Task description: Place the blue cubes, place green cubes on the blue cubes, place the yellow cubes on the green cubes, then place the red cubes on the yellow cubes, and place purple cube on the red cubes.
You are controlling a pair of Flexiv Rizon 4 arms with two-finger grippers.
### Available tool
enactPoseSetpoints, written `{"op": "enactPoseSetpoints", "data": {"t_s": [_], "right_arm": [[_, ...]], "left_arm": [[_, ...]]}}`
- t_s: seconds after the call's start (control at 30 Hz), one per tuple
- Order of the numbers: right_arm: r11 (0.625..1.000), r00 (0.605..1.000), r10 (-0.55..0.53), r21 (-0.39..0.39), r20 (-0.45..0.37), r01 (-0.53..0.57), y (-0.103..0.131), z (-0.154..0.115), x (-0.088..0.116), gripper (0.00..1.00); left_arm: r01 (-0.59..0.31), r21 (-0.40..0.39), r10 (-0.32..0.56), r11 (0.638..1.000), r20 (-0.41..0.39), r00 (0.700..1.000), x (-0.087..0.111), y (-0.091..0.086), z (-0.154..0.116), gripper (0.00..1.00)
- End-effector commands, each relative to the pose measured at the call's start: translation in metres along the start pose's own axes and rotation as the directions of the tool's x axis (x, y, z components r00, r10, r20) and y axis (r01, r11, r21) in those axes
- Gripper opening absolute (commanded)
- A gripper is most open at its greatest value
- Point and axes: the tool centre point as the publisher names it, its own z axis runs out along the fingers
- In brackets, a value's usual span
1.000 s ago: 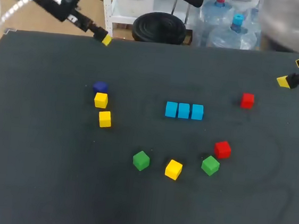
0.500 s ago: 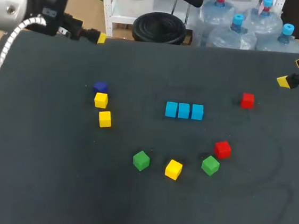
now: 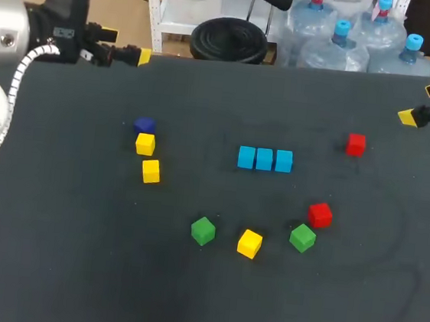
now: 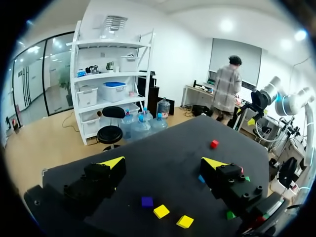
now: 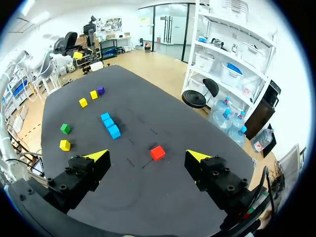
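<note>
Nearest us, in front of the blue row (image 3: 265, 159), the left green cube (image 3: 203, 230), near yellow cube (image 3: 249, 243), right green cube (image 3: 302, 237) and near red cube (image 3: 319, 214) are lying loose. The blue row itself, three cubes touching side by side, is sitting flat, so we are counting only that first layer done. Left of it the yellow pair (image 3: 151, 171) and purple cube (image 3: 144, 125) are waiting unstacked; right of it, the far red cube (image 3: 356, 144). Farthest off, the left gripper (image 4: 164, 163) and right gripper (image 5: 147, 156) are hanging spread wide, gripping nothing
</note>
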Motion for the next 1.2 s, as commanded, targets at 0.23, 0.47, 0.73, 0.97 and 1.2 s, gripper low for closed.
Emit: {"op": "enactPoseSetpoints", "data": {"t_s": [0.23, 0.47, 0.73, 0.97, 1.2], "right_arm": [[1.0, 1.0, 0.0, 0.0, 0.001, 0.0, 0.0, 0.0, 0.0, 1.0], [1.0, 1.0, 0.0, 0.0, 0.001, 0.0, 0.0, 0.0, 0.0, 1.0], [1.0, 1.0, 0.0, 0.0, 0.001, 0.0, 0.0, 0.0, 0.0, 1.0], [0.988, 0.991, -0.131, -0.087, -0.021, 0.129, 0.03, 0.011, -0.007, 1.0], [0.807, 0.827, -0.558, -0.272, -0.064, 0.524, 0.093, 0.018, -0.014, 1.0]], "left_arm": [[-0.001, 0.005, 0.0, 1.0, 0.045, 0.999, 0.002, 0.001, 0.0, 1.0], [-0.001, 0.005, 0.0, 1.0, 0.045, 0.999, 0.002, 0.001, 0.0, 1.0], [-0.001, 0.005, 0.0, 1.0, 0.045, 0.999, 0.002, 0.001, 0.0, 1.0], [-0.001, 0.005, 0.0, 1.0, 0.045, 0.999, 0.002, 0.001, 0.0, 1.0], [-0.001, 0.005, 0.0, 1.0, 0.045, 0.999, 0.002, 0.001, 0.0, 1.0]]}}
